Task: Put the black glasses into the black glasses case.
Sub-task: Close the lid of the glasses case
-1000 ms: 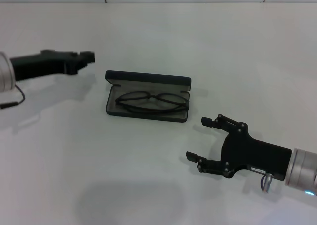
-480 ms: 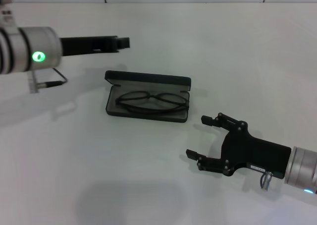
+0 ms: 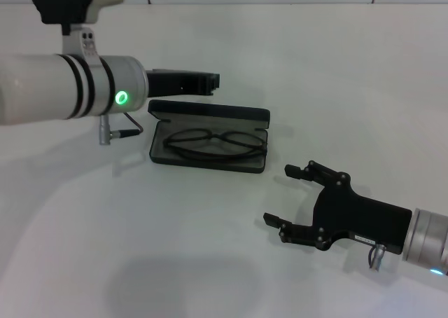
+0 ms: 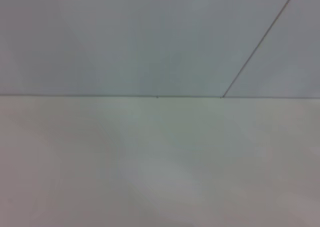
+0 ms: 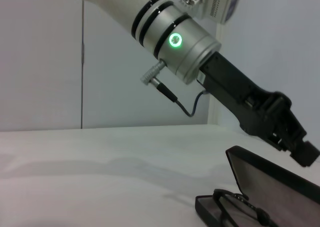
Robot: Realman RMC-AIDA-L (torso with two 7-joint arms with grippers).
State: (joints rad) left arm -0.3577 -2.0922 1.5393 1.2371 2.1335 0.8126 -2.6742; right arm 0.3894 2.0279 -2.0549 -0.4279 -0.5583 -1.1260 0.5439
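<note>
Just below the left gripper (image 3: 210, 84), fingers together, the black glasses (image 3: 215, 143) lie inside the open black glasses case (image 3: 208, 135); the right gripper (image 3: 280, 197) gapes empty nearby.

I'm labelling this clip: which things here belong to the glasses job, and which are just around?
Part of the job:
- thin black-rimmed glasses, lying inside the case
- matte black rectangular glasses case, lid open
- left gripper, above the lid's rear edge
- right gripper, open, near side of the case

Just around:
- white table
- grey wall behind

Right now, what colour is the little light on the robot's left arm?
Green. The light glows on the left arm's silver wrist, clearest in the right wrist view.
</note>
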